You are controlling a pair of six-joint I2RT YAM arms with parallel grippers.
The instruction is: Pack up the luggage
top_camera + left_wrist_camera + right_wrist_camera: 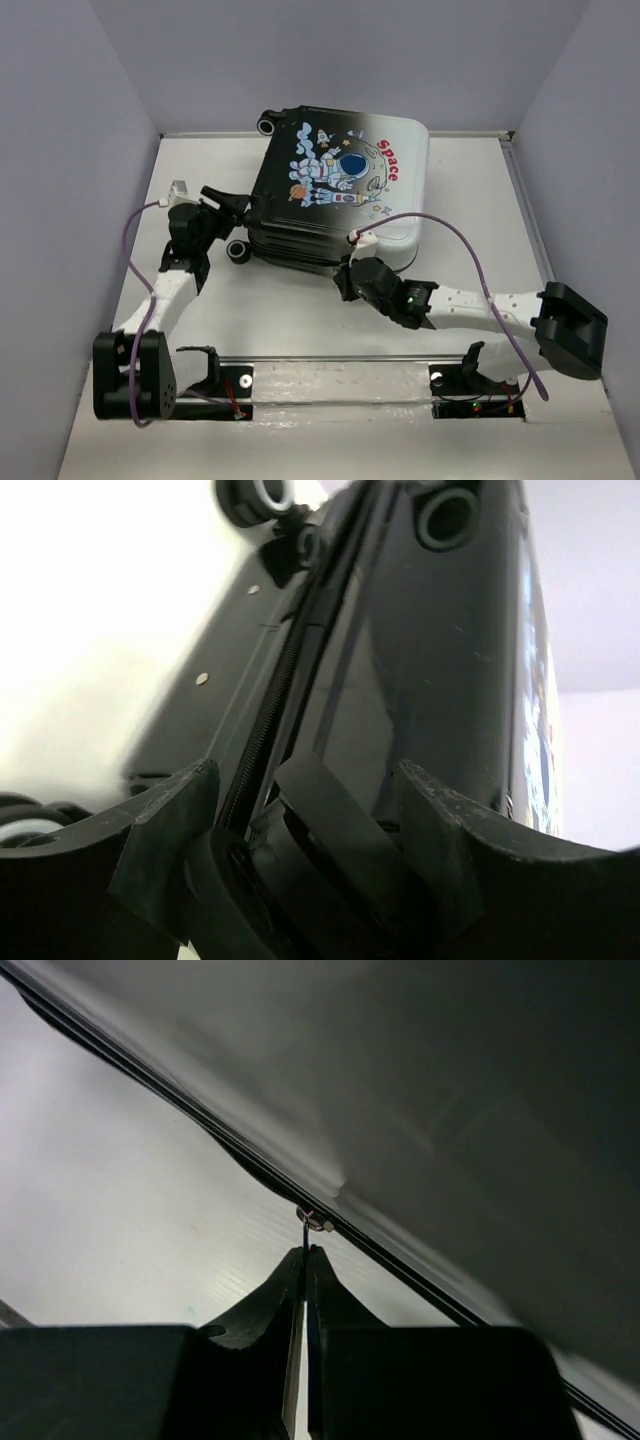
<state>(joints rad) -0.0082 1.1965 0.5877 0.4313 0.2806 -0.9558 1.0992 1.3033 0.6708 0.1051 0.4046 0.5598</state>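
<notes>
Luggage flat, axis left-right, wheels left; left jaws wide there, grip unclear; right jaws pinch zip pull.

The luggage bars mid-field (walls flank); table right of it passable.

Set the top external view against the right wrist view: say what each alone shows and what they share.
Only the top view: the astronaut print, the wheels and the left gripper beside them. Only the right wrist: the zipper pull, pinched between shut fingertips. Both: the right gripper at the seam of the closed suitcase, and the white table.
</notes>
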